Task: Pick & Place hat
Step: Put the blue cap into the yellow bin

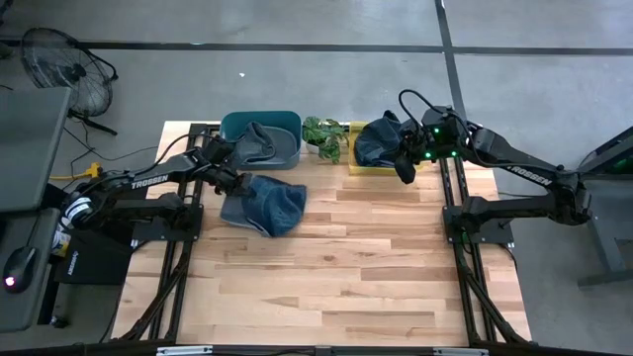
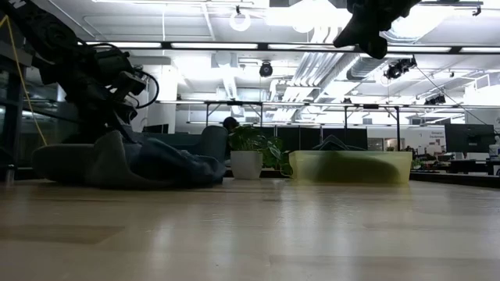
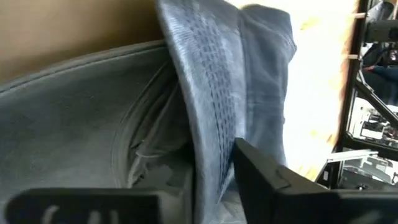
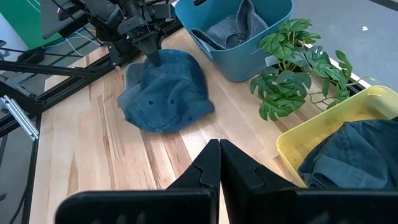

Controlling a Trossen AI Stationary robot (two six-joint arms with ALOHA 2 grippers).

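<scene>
**Left arm pinches the denim hat beside the blue bin**

Denim fabric fills the left wrist view: the blue hat (image 3: 211, 93) is drawn up in a fold between that arm's dark fingers (image 3: 273, 180), which are clamped on the cloth, with pale wood showing beyond.

From above, the left gripper (image 1: 229, 180) sits at the upper left edge of the hat (image 1: 265, 205), which lies on the wooden table (image 1: 336, 277) just in front of the blue bin (image 1: 287, 129). A grey hat (image 1: 255, 145) already lies in that bin. A potted plant (image 1: 324, 135) stands between the blue bin and a yellow bin (image 1: 358, 166) holding a dark hat (image 1: 381, 141). The right gripper (image 1: 406, 168) hovers over the yellow bin's near side.

At table height, the denim hat (image 2: 148, 165) slumps on the wood under the left arm, while the yellow bin (image 2: 351, 166) stands well apart to the other side, the right arm hanging high above it.

Past the right wrist, that arm's fingers (image 4: 219, 165) are pressed together on nothing, and the left gripper (image 4: 151, 51) bites the far rim of the hat (image 4: 165, 90).

Judging by this, the grasp is made and the lift comes next: raise the hat clear, carry it over a bin, probably the blue one, and release without dragging the loose cloth.
</scene>
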